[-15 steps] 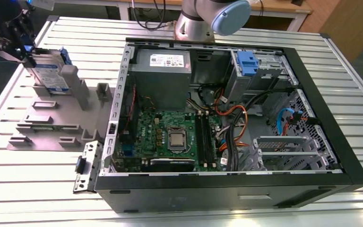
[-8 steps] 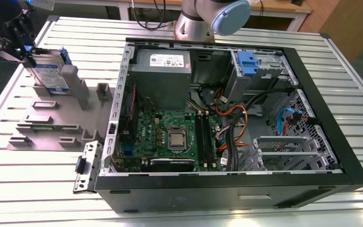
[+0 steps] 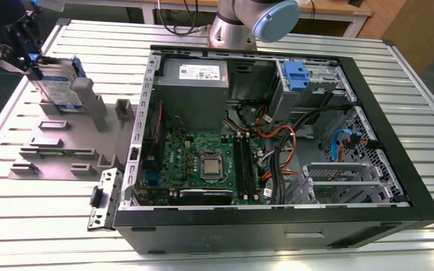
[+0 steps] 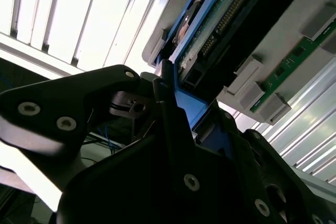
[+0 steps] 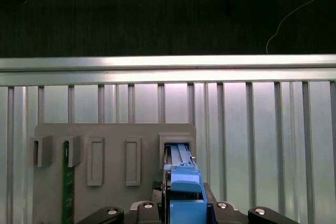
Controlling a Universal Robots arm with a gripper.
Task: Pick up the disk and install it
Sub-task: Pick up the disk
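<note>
Gripper (image 3: 15, 49) at upper left of the exterior view, jaws closed narrow on the disk (image 3: 57, 86). Disk upright in grey fixture (image 3: 59, 148), left of open computer case (image 3: 277, 220).

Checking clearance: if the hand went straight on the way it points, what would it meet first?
The disk, its blue frame right at the hand; then the grey holder it stands in. Depth unclear.
</note>
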